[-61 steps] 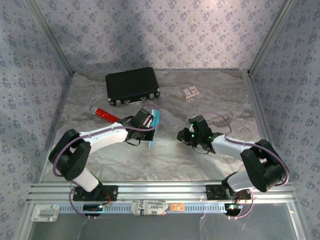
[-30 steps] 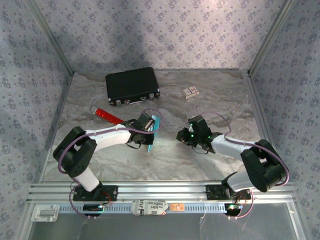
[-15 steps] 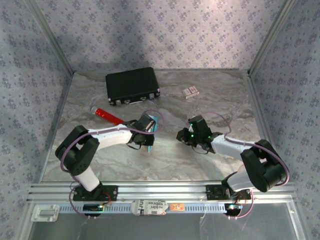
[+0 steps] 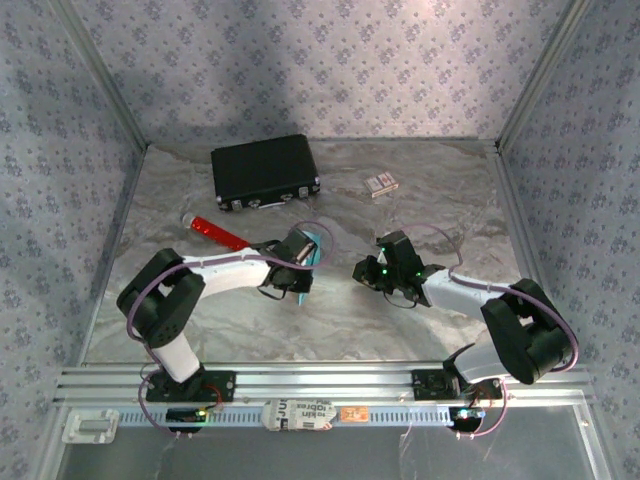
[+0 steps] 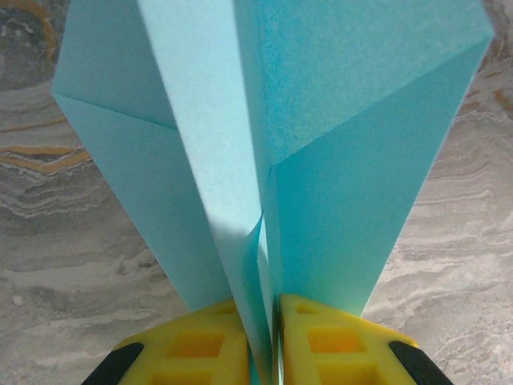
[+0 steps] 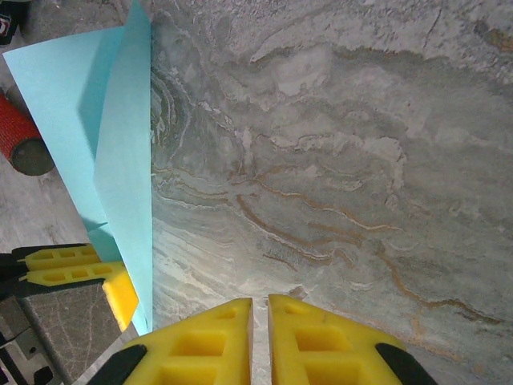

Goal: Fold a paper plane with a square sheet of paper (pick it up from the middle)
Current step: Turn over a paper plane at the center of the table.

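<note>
plane point(image 5: 337, 160) is pinched along its folded spine by the left gripper point(image 5: 272, 329), above the middle of the table point(image 5: 72, 241). the right gripper point(image 6: 259, 321) is slightly open, empty, near by. it is judged light, limp, easily crumpled; the spine is best gripped. open table is seen ahead; the tube point(image 6: 18, 132) lies near.

White-and-black left arm point(image 4: 215, 268): white tubular link, rounded black joint housings, thin purple cable point(image 4: 128, 308) looped round the shoulder.
White-and-black right arm point(image 4: 455, 292): same build and purple cable; small green light point(image 4: 384, 270) on the black wrist block.
Yellow-fingered left gripper point(image 5: 271, 303): two moulded plastic fingers point(image 5: 196, 346) with rectangular recesses, black corners at 7 and 5 o'clock.
Yellow-fingered right gripper point(image 6: 259, 303): identical fingers, recesses and black corners.
</note>
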Tool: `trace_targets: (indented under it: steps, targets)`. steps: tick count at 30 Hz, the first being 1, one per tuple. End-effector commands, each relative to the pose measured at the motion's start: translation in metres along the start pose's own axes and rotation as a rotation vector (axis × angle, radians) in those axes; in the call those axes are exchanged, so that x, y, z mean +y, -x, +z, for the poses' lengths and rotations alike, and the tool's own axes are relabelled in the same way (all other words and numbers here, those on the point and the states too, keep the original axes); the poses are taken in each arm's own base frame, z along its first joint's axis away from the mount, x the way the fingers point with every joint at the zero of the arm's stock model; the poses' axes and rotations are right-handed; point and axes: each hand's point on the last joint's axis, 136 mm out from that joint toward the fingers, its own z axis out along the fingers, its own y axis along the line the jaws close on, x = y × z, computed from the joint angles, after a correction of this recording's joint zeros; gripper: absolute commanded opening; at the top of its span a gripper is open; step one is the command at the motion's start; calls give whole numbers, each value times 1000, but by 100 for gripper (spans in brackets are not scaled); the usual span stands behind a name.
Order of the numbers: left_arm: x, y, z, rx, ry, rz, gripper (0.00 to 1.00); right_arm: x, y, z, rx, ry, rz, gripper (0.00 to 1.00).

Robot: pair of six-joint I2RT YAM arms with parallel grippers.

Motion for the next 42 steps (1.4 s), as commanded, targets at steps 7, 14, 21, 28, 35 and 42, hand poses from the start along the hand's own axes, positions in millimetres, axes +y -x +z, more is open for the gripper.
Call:
trace_targets:
  steps: [7,14,21,28,35,42]
  targets:
    - [1,-4,4,33,67,39,17,1,2,-2,-3,-7,-18,14]
    - [-1,-13,11,72,85,35,18,-1,1,-7,-18,-7,-19,14]
    - [-2,-24,20,112,90,-38,21,-5,1,-19,-41,-1,-18,15]
    - [-1,-24,20,105,178,-62,28,-11,0,-32,-62,3,-18,15]
    - [-2,-22,17,96,250,-101,30,-18,1,-41,-79,16,-9,16]
    - [-6,-14,9,65,260,-183,31,-18,2,-43,-70,27,-15,16]
